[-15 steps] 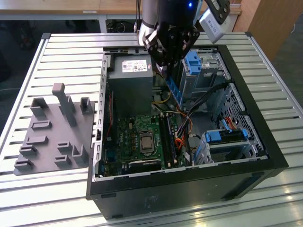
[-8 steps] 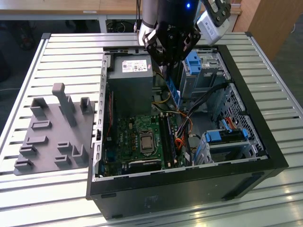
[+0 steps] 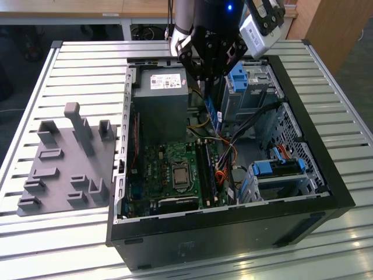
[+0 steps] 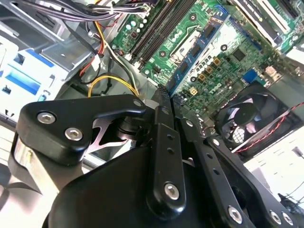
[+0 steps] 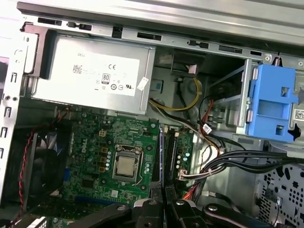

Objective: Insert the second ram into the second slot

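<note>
Gripper [image 3: 210, 79] clamped on ram [image 3: 214, 115], upper centre of exterior view. Stick hangs upright inside case [image 3: 326, 192], above motherboard [image 3: 169, 169] slots [image 3: 205, 166], not yet seated.

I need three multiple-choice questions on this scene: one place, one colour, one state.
1. Where is the grey tray?
A. on the exterior view's left of the computer case
B. inside it
C. on the exterior view's right of it
2. The drive-bay latch is
A. red
B. blue
C. yellow
3. The second ram is
A. on the tray
B. seated in a slot
C. held by the gripper above the motherboard
Answers: 1 A, it lies outside the case wall; 2 B, blue plastic; 3 C, the gripper is shut on it in mid-air.
</note>
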Controlling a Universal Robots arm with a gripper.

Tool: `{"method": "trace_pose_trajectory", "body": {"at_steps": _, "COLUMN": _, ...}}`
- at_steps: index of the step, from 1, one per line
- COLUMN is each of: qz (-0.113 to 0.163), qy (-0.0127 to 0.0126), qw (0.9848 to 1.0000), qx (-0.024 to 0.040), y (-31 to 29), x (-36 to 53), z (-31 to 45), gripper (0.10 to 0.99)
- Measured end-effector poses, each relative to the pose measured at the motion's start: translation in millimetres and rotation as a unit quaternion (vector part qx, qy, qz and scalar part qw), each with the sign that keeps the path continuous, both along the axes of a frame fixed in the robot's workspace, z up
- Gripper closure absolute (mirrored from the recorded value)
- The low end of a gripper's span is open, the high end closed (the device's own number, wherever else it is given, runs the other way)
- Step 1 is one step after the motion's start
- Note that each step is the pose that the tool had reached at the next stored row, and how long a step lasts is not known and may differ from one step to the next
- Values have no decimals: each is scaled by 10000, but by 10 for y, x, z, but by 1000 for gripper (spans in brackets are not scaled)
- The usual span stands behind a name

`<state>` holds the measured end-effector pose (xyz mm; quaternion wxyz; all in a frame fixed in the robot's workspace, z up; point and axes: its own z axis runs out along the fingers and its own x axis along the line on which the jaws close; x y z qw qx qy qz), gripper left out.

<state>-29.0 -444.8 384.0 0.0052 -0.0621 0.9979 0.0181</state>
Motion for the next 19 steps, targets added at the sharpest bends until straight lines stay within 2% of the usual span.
{"method": "trace_pose_trajectory", "body": {"at_steps": 5, "qz": -132, "qy": 0, "qw": 9999, "qx": -2, "y": 1, "x": 0, "z": -6, "gripper": 949}}
{"method": "trace_pose_trajectory", "body": {"at_steps": 19, "qz": -134, "qy": 0, "qw": 9999, "qx": -4, "y": 0, "x": 0, "z": -35, "gripper": 949}}
